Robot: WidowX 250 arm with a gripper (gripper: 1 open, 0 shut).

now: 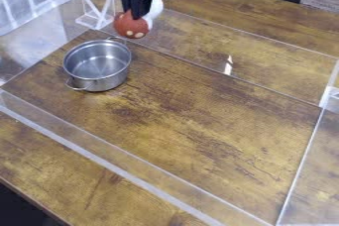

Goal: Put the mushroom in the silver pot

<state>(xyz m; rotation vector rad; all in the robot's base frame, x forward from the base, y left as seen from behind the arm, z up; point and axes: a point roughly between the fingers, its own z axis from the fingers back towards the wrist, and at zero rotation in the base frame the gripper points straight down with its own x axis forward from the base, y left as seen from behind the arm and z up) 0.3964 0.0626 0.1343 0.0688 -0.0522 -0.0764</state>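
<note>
The mushroom [129,25], a reddish-brown toy with a pale underside, hangs in the air above the wooden table. My black gripper [137,12] points down from the top of the view and is shut on the mushroom from above. The silver pot [98,63], round, shiny and empty, stands on the table to the lower left of the mushroom. The mushroom sits up and to the right of the pot's rim, not over its opening.
A clear acrylic wall [79,149] borders the wooden table [212,111] along its front and sides. A small clear acrylic stand [95,14] sits at the back left, close to the gripper. A clear acrylic bracket shows at the right edge.
</note>
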